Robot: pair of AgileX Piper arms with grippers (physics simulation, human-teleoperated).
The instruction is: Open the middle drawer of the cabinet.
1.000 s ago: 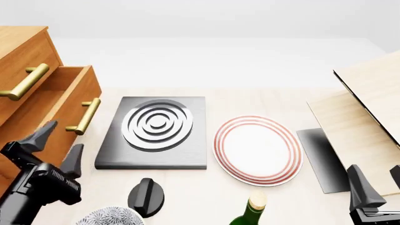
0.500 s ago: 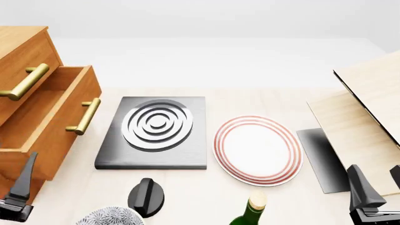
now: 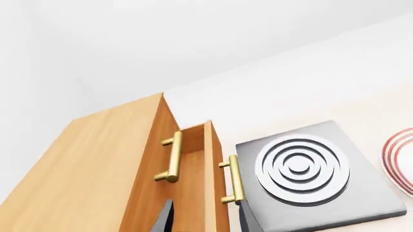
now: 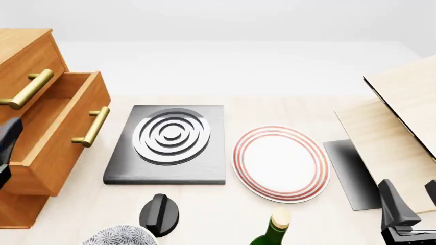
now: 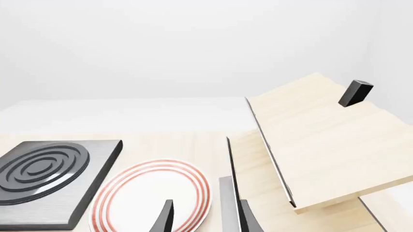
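Note:
The cabinet [image 4: 24,56] stands at the table's left; it also shows in the left wrist view [image 3: 84,164]. The middle drawer [image 4: 65,130] is pulled out, its lighter box showing, with its brass handle [image 4: 92,126] on the front. In the left wrist view the drawer [image 3: 212,183] and its handle [image 3: 233,179] lie just beyond my fingertips [image 3: 248,221]. My left gripper [image 4: 5,153] is open and empty at the frame's left edge, beside the drawer and not touching the handle. My right gripper [image 4: 411,198] is open and empty at the front right.
The top drawer's handle [image 4: 27,89] is above. A grey ringed slab [image 4: 170,140], a red-rimmed plate [image 4: 281,162], a black knob [image 4: 159,213], a green bottle [image 4: 272,232] and a patterned bowl [image 4: 119,237] lie mid-table. Pale wooden boards [image 4: 402,112] lean at right.
My left gripper drew back from in front of the middle drawer, dipped low at the left, and now sits higher at the left edge. The drawer and the right arm have not moved.

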